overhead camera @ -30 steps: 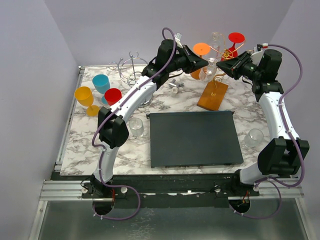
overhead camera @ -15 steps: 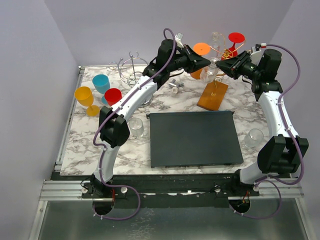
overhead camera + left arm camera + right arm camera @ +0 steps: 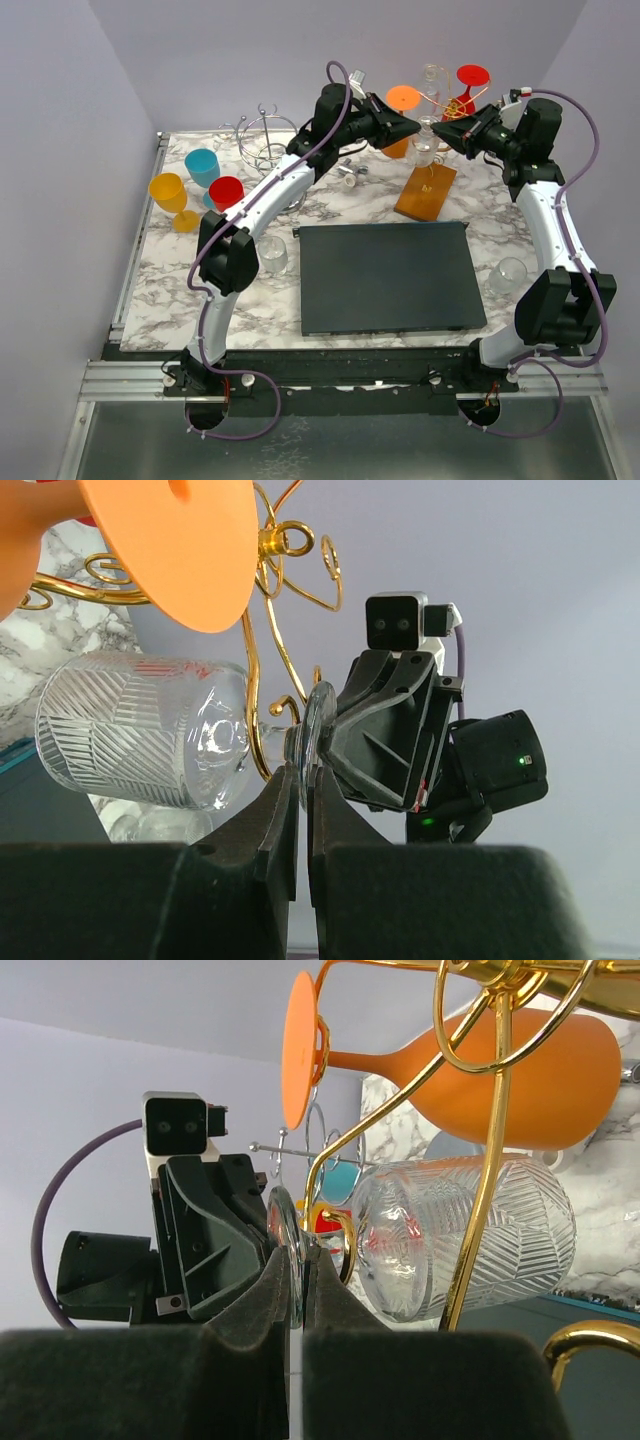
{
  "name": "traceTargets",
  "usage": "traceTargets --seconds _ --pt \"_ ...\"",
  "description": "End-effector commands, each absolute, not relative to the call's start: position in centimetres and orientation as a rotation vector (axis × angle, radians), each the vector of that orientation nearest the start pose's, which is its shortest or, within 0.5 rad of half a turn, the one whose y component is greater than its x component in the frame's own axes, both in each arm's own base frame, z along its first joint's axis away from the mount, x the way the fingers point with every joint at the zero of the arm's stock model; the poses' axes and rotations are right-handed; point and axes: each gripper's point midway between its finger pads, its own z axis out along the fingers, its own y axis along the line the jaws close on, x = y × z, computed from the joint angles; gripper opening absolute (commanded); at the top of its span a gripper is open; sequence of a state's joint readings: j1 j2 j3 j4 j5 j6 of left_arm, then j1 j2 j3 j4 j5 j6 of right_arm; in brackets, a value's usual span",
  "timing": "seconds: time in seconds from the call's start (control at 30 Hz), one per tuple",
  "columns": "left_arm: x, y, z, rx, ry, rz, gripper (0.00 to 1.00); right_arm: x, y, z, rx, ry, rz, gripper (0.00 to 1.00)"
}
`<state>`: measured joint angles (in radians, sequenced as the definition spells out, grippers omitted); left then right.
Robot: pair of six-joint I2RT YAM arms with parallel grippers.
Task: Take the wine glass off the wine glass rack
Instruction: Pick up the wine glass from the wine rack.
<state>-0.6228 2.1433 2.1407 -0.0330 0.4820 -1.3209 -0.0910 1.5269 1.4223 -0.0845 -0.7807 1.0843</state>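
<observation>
Pinching wine glass (image 3: 140,730) foot: left gripper (image 3: 303,780), right gripper (image 3: 297,1265), both narrow | wrist views show contact, top view too small | wine glass rack (image 3: 426,190) stem alongside.

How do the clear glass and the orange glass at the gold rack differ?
The clear glass is see-through with a cut pattern; the orange glass is opaque and plain. The clear glass's foot is pinched by the left fingers and right fingers; nothing touches the orange glass. Both are stemmed glasses at the rack.

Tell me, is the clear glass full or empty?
Empty: the clear glass shows only its cut pattern, no liquid inside, in both wrist views.
</observation>
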Motion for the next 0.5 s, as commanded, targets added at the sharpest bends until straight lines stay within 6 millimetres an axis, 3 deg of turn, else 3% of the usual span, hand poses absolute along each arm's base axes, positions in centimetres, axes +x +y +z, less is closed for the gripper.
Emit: traceTargets --seconds 0.0,0.13,0.47 --pt "41.7 -45.3 39.5 -0.158 1.918 -1.81 0.0 42.8 12.4 38.9 0.378 1.811 1.451 0.01" --pt "41.8 -44.7 40.0 -0.154 1.901 -1.795 0.02 42.8 12.7 39.3 0.373 1.811 1.476 0.01" --pt "41.9 -44.4 40.6 -0.143 1.885 -1.779 0.33 43.3 13.2 40.5 0.341 1.773 1.524 0.0"
